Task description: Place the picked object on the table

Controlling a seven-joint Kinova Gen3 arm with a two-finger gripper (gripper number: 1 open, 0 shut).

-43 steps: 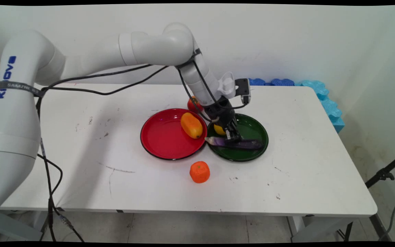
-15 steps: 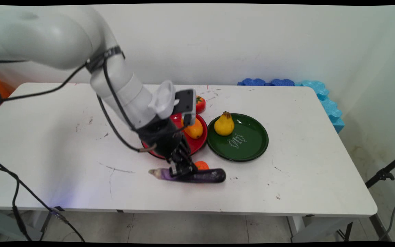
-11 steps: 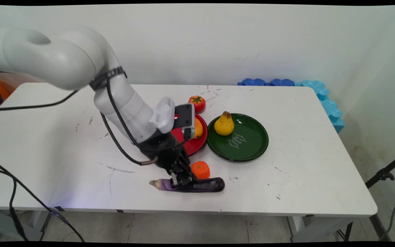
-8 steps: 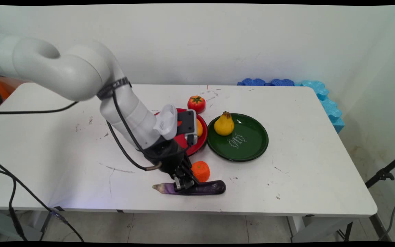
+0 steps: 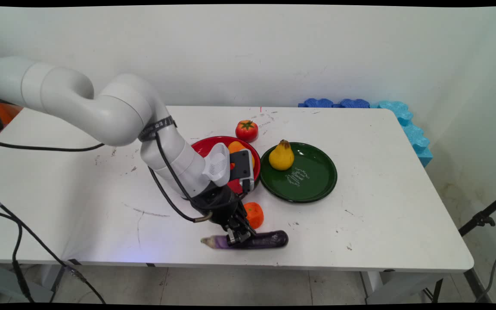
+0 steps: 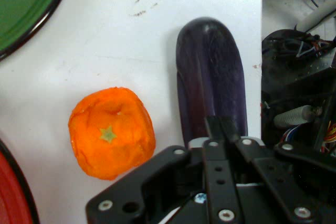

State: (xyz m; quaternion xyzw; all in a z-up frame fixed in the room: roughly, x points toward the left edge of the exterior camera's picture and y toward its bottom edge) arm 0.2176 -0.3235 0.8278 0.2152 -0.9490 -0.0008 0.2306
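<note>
Gripper: clamped on the eggplant, low at the table's near edge.
Beside it: orange, just behind.
Plates: green plate holds only a pear.

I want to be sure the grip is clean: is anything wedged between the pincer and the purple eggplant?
Nothing visible. The pincer closes straight onto the eggplant, nearer its stem end, by the near edge of the table. The orange fruit lies beside the eggplant on its far side, with a gap between them.
</note>
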